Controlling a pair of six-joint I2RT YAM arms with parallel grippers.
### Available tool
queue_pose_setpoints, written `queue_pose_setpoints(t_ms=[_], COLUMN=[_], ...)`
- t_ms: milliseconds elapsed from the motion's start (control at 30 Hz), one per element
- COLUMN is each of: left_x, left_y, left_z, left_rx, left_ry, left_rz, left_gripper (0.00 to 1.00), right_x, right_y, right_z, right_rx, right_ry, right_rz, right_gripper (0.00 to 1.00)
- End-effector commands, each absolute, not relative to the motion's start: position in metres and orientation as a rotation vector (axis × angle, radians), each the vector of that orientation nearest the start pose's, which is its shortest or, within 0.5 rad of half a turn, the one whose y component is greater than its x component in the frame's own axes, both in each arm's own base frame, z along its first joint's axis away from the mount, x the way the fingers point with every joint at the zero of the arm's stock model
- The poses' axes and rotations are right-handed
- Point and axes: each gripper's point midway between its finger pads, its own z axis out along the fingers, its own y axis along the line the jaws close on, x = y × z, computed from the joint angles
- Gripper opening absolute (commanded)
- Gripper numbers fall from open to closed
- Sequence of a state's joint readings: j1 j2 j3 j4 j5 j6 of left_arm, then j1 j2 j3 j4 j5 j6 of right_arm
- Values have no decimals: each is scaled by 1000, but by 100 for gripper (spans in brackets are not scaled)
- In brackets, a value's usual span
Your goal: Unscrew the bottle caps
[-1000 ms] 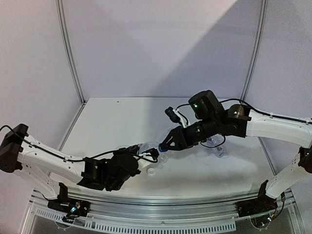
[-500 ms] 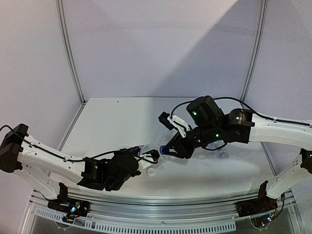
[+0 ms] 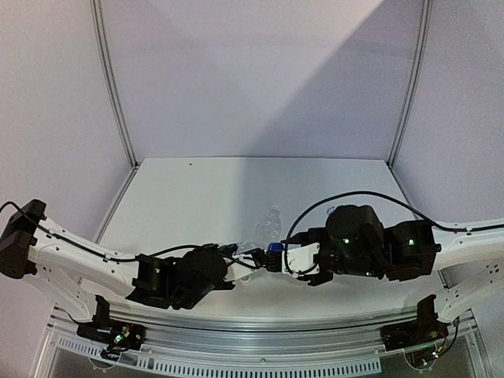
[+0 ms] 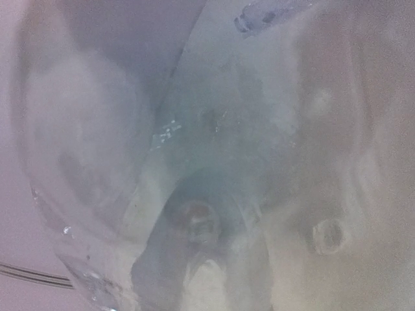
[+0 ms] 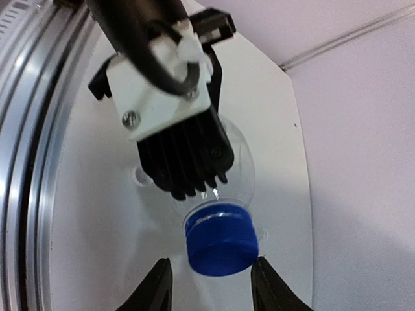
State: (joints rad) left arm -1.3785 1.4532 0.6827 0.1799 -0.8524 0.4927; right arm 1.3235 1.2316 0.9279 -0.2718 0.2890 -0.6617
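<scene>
My left gripper (image 3: 239, 257) is shut on a clear bottle (image 5: 241, 162) and holds it tilted above the table near the front edge. Its black fingers (image 5: 185, 162) grip the bottle's shoulder. The blue cap (image 5: 220, 243) sits on the bottle's neck and points at my right gripper (image 5: 211, 275). That gripper is open, with one fingertip on each side of the cap and a small gap to it. In the top view the blue cap (image 3: 273, 248) lies between the two grippers, with my right gripper (image 3: 277, 261) up against it. The left wrist view shows only the blurred clear bottle (image 4: 214, 129).
A plain clear bottle (image 3: 269, 222) lies on the white table (image 3: 189, 197) just behind the grippers. A small white round thing (image 5: 138, 175) lies on the table beside the left fingers. The metal rail (image 3: 252, 327) runs along the front edge. Grey walls stand on three sides.
My right arm has moved a little and turned its wrist about a quarter turn and now faces the blue cap end-on. The plain bottle behind has come into fuller view. The left arm has hardly moved.
</scene>
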Motion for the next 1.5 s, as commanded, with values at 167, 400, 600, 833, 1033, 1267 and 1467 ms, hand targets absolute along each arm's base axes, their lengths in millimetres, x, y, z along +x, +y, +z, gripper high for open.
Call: queue_pose_setpoints(t_ms=[167,400,600,833,1033,1267,1467], left_x=[202,203,190,184,177,175,170], left_y=[-325,-323,-331,-330,-336,-343,-357], left_z=[142,153,174,190,193,187,177], left_rx=[1213,1157,1093,1035,1031,1058,1114], left_ry=[1541,1551,1565,1577,1600,1643,1684], left_rz=[358,316,42,-187,-376,-456,-533], left_gripper=[0,0,0,0,0,0,0], right_x=[158,124,155,174,153,135,144], right_y=[355,343,316,351,367,377,397], right_z=[211,287,347,327,319,316,308], right_rx=[-1709,-1412,-953,-914,-956,-1060,-1066], right_ry=[1163,1159,1507,1655,1582,1505,1523], right_rz=[-218,281,660,849,1044,1133,1137], right_gripper=[57,87,96,91,90,95,97])
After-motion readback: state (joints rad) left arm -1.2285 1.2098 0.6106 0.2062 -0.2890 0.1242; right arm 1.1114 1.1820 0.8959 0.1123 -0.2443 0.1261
